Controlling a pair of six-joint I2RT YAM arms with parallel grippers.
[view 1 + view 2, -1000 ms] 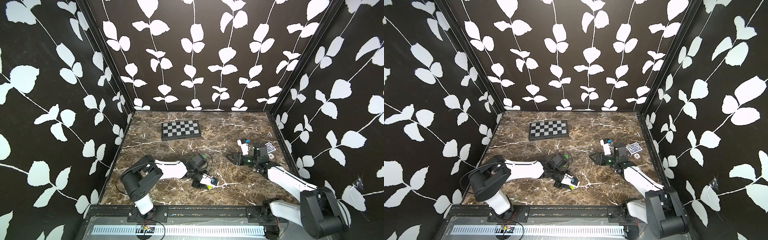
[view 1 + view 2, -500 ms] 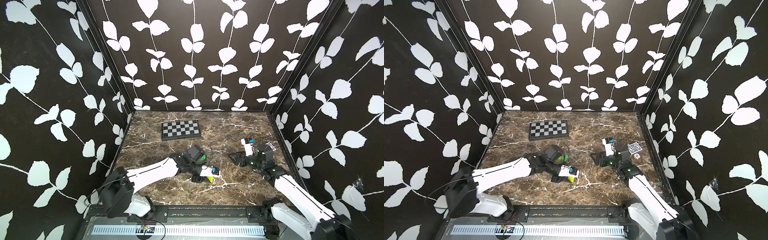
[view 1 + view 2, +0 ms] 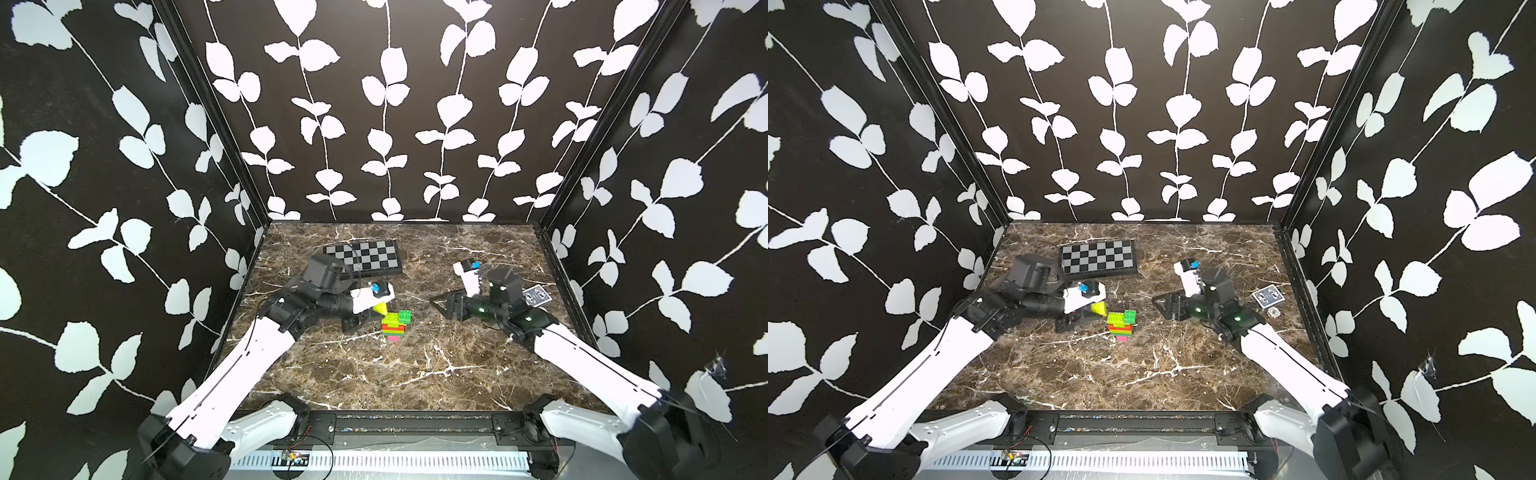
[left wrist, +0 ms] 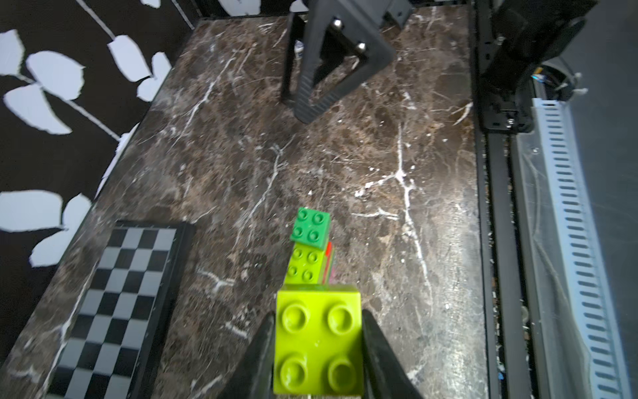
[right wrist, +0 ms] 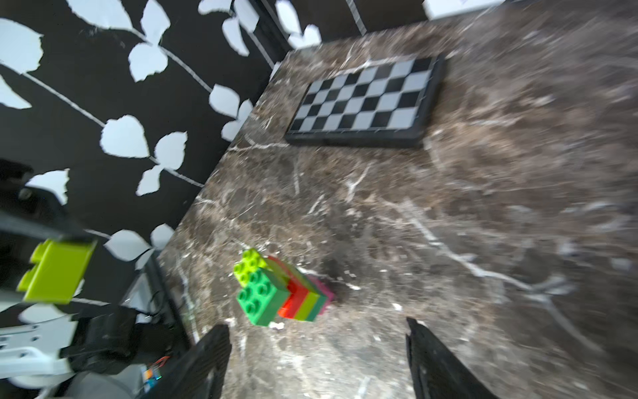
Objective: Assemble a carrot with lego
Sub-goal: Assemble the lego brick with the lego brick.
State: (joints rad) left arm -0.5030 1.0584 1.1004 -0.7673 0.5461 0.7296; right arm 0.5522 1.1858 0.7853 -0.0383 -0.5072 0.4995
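Note:
The carrot (image 3: 394, 326) (image 3: 1121, 325) stands mid-table, studs up: a lime and a green brick on top, red, lime and green bands below, and a pink tip on the marble. My left gripper (image 3: 379, 309) (image 4: 318, 315) is shut on a lime lego brick (image 4: 319, 342) (image 3: 1099, 308), which hangs just left of the carrot's top without touching it. My right gripper (image 3: 446, 305) (image 5: 316, 326) is open and empty, a short way to the right of the carrot (image 5: 283, 293) (image 4: 310, 247).
A chequered board (image 3: 363, 257) (image 3: 1098, 257) lies at the back, behind the left arm. A patterned card box (image 3: 536, 297) sits by the right wall, behind the right arm. Black walls close in the left, back and right sides.
My left gripper has carried the lime brick up and back, away from the front edge, to beside the carrot. The right jaws have spread wider.

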